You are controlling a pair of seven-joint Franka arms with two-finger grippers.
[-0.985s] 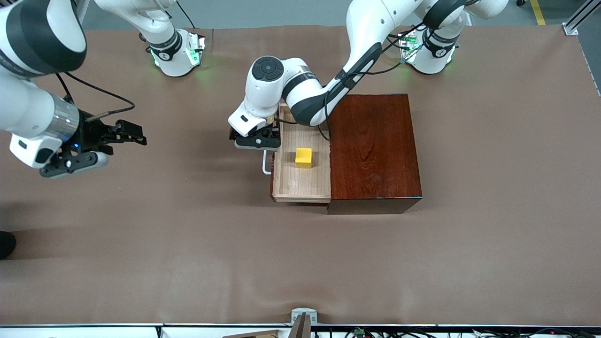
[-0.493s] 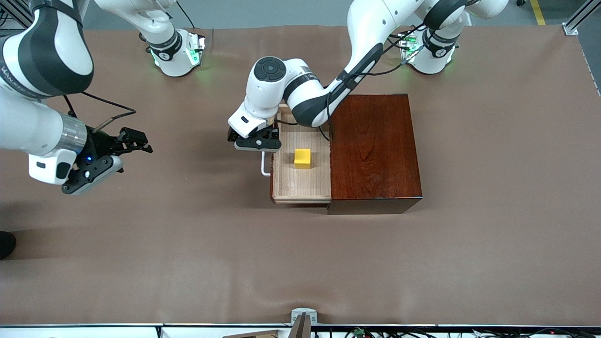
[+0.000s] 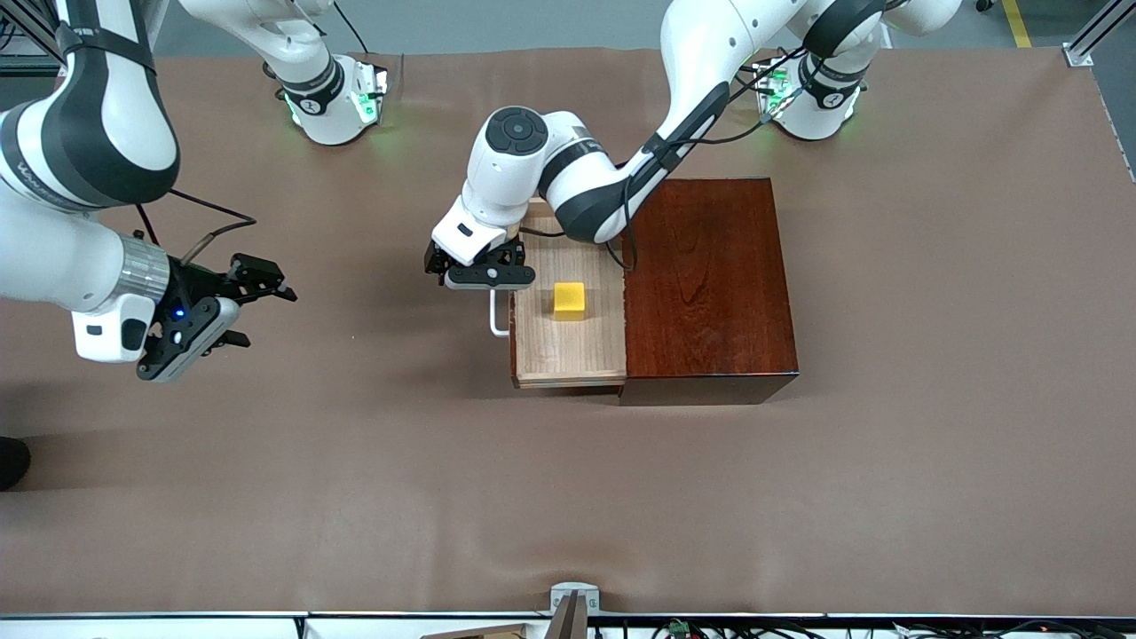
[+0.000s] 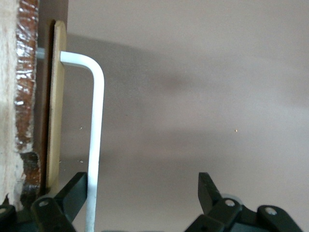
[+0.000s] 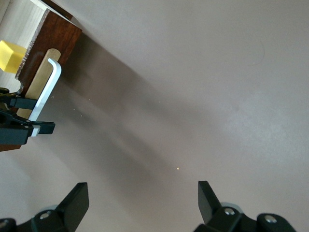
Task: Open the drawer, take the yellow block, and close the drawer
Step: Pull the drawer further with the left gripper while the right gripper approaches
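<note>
Your yellow block [image 3: 569,300] sits on the floor of the drawer [image 3: 568,351], upright, roughly midway along the tray and apart from its walls; nothing touches it. The drawer stands pulled out of the dark reddish-brown box [image 3: 706,284] toward the right arm's end of the table, its pale wooden floor exposed. Its white handle [image 3: 496,318] projects from the drawer front over the brown table cover [image 3: 568,497]. The left gripper [image 3: 480,275] is at the handle's end farther from the front camera; in the left wrist view its fingers [image 4: 72,195] are spread wide, with the handle bar [image 4: 95,145] running just inside one finger and open space on to the other, so the bar is not clamped. You will find the right gripper [image 3: 232,306] hanging over bare table cover toward the right arm's end, well apart from the drawer, fingers [image 5: 77,200] spread wide and empty. The right wrist view looks across at the handle, block and left gripper.
</note>
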